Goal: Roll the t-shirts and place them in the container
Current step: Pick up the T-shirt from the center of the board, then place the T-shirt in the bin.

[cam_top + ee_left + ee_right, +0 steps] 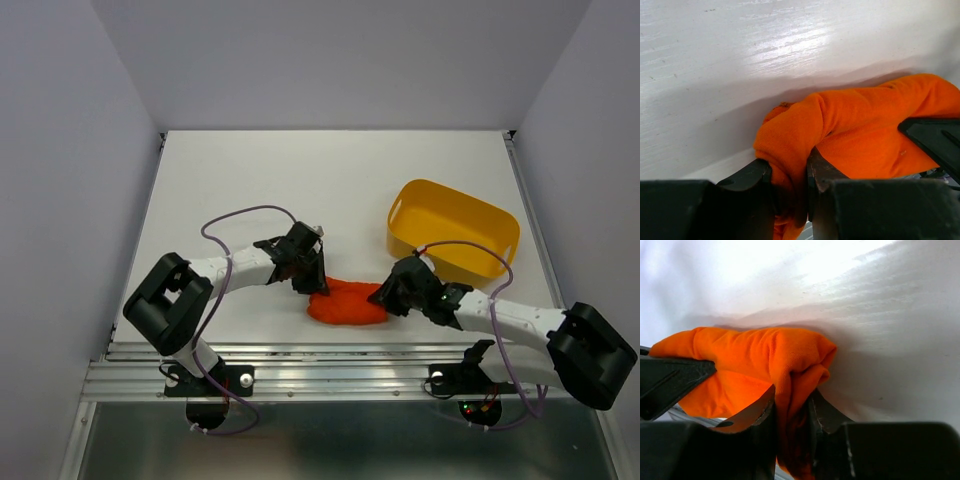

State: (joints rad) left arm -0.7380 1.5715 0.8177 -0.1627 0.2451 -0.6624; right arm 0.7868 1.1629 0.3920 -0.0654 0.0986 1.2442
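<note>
The orange-red t-shirt [348, 302] lies bunched in a thick roll near the table's front edge, between the two arms. My left gripper [313, 284] is shut on the roll's left end, cloth pinched between its fingers [752, 175] in the left wrist view, where the t-shirt [865, 120] fills the right side. My right gripper [385, 296] is shut on the roll's right end; the right wrist view shows a fold of the t-shirt [760, 355] clamped between its fingers [825, 412]. The other gripper's black finger shows at each wrist view's edge.
A yellow plastic tub [453, 230] stands at the right, just behind the right arm. The white table [330, 180] stretches back to grey walls. A metal rail [330, 372] runs along the front edge, close under the shirt.
</note>
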